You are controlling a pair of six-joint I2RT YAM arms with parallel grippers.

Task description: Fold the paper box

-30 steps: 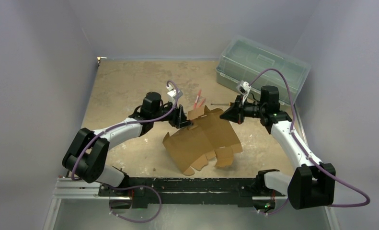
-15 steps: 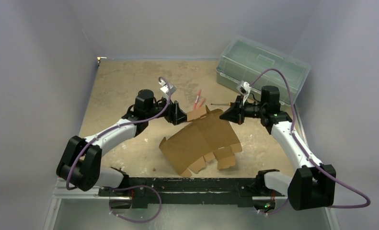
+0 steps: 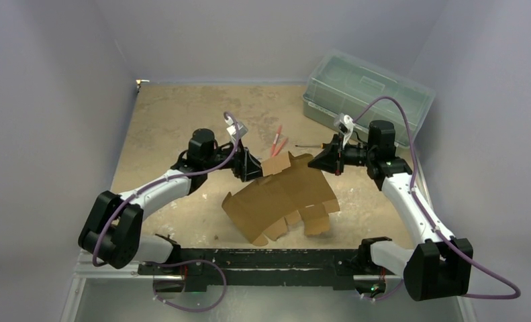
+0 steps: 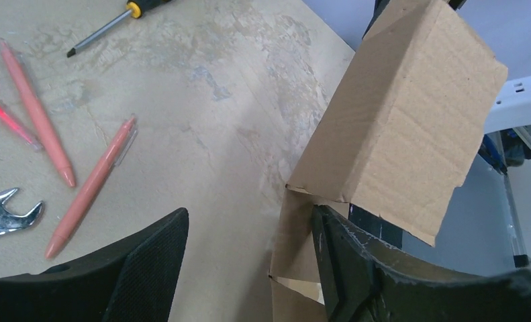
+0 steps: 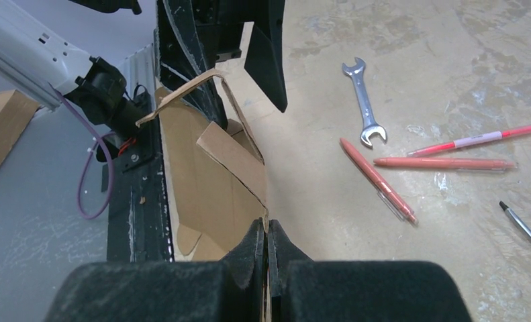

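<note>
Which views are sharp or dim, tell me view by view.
Top external: soft even light, no glare, paper box clearly outlined. Left wrist: tabletop crisp, left gripper nearly black. Right wrist: bright tabletop, right gripper close, dark, slightly soft.

I am looking into a robotics lab test cell: plain pale walls (image 3: 47,100) box in a scuffed, stained tan worktop (image 3: 175,121), and two white-and-black arms (image 3: 158,190) trailing purple cables (image 3: 383,98) are bolted to a metal rail (image 3: 269,258) at its near edge. A wrench (image 5: 364,100), a screwdriver (image 4: 105,29), pink pens (image 5: 377,180) and a translucent lidded bin (image 3: 366,94) lie on the worktop, workbench clutter.
</note>
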